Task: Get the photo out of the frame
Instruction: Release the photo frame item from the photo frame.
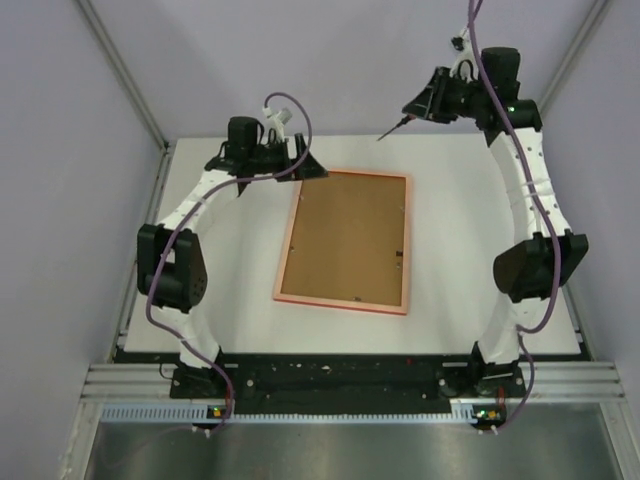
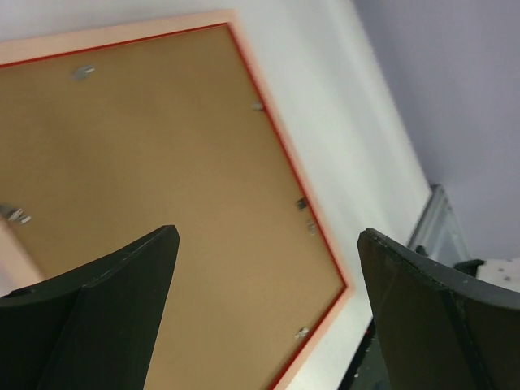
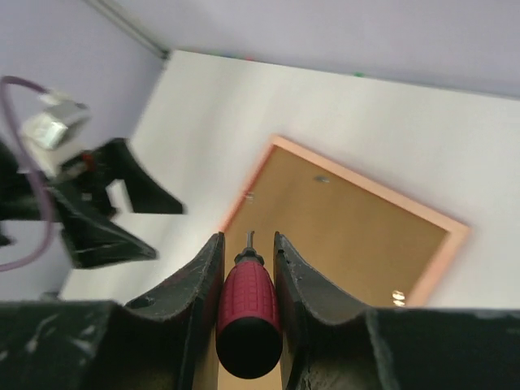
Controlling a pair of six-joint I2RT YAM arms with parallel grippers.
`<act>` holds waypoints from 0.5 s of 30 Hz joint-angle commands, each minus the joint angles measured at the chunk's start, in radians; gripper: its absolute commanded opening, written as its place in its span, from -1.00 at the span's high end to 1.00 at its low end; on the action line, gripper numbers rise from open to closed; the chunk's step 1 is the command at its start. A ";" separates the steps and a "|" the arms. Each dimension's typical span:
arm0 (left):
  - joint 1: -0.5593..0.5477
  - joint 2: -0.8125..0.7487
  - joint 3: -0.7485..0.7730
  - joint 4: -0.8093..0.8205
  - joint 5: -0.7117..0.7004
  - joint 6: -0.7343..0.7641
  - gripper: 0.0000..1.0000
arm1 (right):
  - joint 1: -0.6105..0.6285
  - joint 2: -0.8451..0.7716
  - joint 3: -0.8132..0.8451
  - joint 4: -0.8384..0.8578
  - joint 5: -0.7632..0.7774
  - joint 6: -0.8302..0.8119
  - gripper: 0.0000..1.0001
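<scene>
The frame (image 1: 345,240) lies face down in the middle of the white table, showing its brown back with a reddish rim and several small metal tabs (image 2: 81,73). The photo is hidden under the back. My left gripper (image 1: 310,168) is open and empty, hovering over the frame's far left corner; in the left wrist view the frame (image 2: 162,203) shows between its spread fingers (image 2: 122,284). My right gripper (image 1: 415,105) is raised above the far right of the table, shut on a red-handled screwdriver (image 3: 248,309) that points toward the frame (image 3: 349,236).
The white table (image 1: 480,200) is enclosed by purple walls with aluminium posts at the back corners. A black strip and metal rail (image 1: 350,385) run along the near edge by the arm bases. The left arm (image 3: 97,203) shows in the right wrist view.
</scene>
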 commanded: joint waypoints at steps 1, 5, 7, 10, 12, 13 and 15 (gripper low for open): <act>0.015 -0.090 0.030 -0.252 -0.240 0.302 -0.96 | 0.013 0.111 0.091 -0.379 0.306 -0.341 1.00; 0.015 -0.099 -0.018 -0.288 -0.383 0.379 -0.96 | 0.035 0.208 0.117 -0.457 0.448 -0.476 1.00; 0.015 -0.099 -0.047 -0.291 -0.426 0.402 -0.96 | 0.042 0.237 0.108 -0.464 0.483 -0.497 1.00; 0.014 -0.092 -0.068 -0.291 -0.477 0.425 -0.96 | 0.053 0.263 0.102 -0.453 0.508 -0.521 1.00; 0.012 -0.086 -0.079 -0.291 -0.524 0.436 -0.96 | 0.061 0.274 0.099 -0.442 0.520 -0.529 1.00; 0.012 -0.079 -0.087 -0.293 -0.546 0.436 -0.96 | 0.065 0.282 0.099 -0.439 0.525 -0.534 1.00; 0.012 -0.067 -0.103 -0.291 -0.592 0.469 -0.96 | 0.077 0.294 0.097 -0.439 0.534 -0.543 1.00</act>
